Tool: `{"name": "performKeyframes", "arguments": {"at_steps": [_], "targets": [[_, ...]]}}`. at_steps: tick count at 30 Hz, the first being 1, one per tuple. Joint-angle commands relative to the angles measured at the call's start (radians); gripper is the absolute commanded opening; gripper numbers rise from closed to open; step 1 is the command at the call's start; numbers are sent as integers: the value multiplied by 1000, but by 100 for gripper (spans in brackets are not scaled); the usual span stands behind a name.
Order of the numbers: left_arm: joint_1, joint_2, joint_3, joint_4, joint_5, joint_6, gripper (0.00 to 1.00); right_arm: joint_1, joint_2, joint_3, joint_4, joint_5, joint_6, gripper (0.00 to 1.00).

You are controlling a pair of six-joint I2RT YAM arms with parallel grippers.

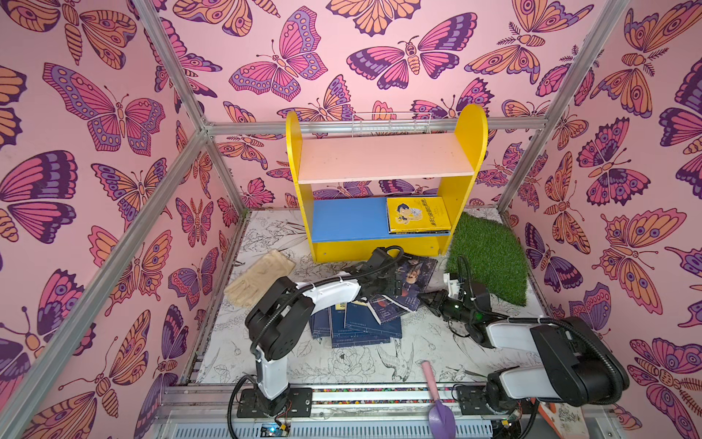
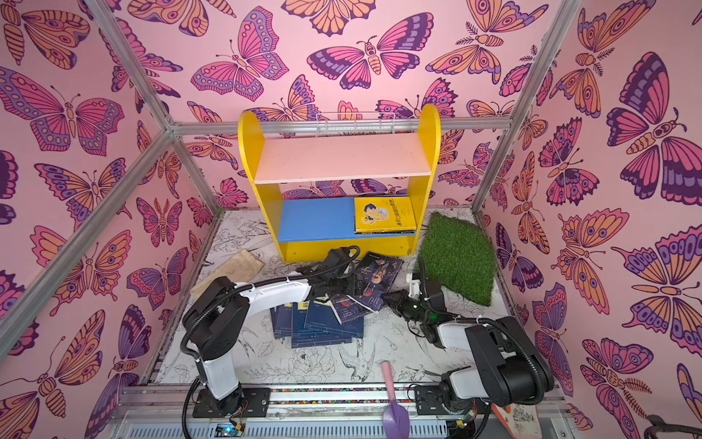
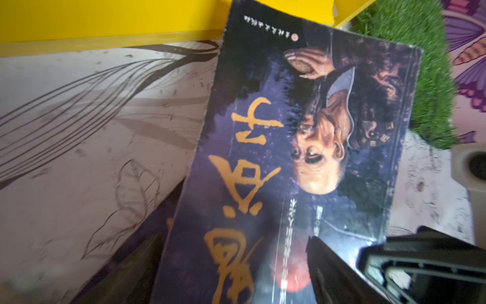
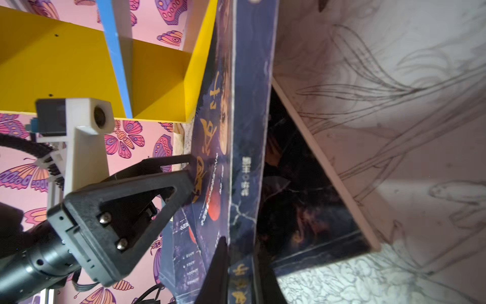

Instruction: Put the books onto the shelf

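Beside the shelf [image 1: 383, 159], a grass mat [image 1: 490, 254] flanks the books [image 1: 364, 327]

A yellow two-tier shelf [image 1: 380, 251], dark paperback books [image 1: 361, 330], green turf mat [image 1: 490, 254] and beige glove [image 1: 262, 277] crowd the flower-sketched white tabletop [image 1: 266, 353].

Stacked books lie on the shelf [image 1: 465, 182] at right, other books [image 1: 364, 323] before it.

Both top views look down from high at the front, facing the shelf [image 1: 469, 152]. The 2 wrist cameras sit very close, sharing 1 dark portrait book [image 3: 236, 171].
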Motion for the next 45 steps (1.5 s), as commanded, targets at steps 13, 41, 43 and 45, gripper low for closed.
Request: {"name": "performKeyframes", "arguments": {"at_steps": [13, 41, 43, 45], "targets": [[131, -356, -310, 354, 338, -282, 96, 13, -575, 31, -122, 228, 64, 0], [103, -262, -348, 878, 601, -449, 100, 185, -359, 287, 80, 478, -35, 0], [102, -254, -338, 887, 608, -449, 100, 198, -342, 301, 96, 473, -34, 0], [102, -242, -334, 922, 610, -463, 100, 218, -324, 308, 113, 477, -30, 0]]}}
